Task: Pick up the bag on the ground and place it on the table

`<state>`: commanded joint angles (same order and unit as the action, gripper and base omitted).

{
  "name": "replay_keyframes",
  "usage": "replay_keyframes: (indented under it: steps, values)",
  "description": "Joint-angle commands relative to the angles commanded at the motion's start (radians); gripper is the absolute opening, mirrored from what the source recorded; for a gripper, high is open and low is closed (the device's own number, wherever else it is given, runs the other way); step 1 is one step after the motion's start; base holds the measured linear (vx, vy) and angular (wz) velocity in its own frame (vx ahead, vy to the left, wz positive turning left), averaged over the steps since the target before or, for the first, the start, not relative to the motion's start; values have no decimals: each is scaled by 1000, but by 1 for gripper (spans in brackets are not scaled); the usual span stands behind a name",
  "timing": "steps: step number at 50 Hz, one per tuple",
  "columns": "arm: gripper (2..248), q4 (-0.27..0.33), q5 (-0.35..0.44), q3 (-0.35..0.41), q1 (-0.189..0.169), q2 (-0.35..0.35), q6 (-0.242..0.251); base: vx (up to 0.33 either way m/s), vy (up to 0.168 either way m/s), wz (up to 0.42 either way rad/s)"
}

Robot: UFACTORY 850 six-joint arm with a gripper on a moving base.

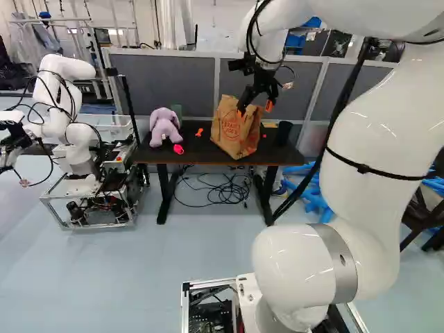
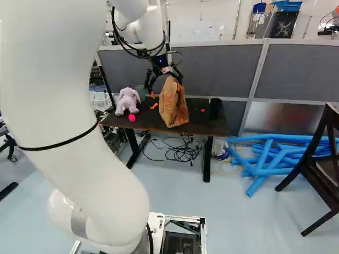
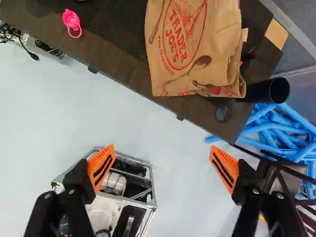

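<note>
Though bag (image 3: 190, 54) sits on table (image 3: 113, 64) ahead of claw (image 3: 161, 150), fingers spread wide and holding nothing, low sweep could snag paper rim, tipping bag over edge on claw's side; forward drift could knock cup (image 3: 259, 91).

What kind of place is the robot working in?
Probably a robotics lab or workshop: another robot arm stands on a wheeled frame, grey partition panels run behind the table, and loose cables lie beneath it.

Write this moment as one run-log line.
brown paper bag: on dark flat-topped table | black two-fingered pincer: open | grip on bag: none
</note>
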<state>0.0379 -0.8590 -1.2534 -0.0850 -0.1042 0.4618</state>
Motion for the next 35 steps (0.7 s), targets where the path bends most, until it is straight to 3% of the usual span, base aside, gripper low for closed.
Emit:
replay_keyframes:
  steps: [35]
  values:
    - [247,-1,46,31,2,10,-12,0,0,0]
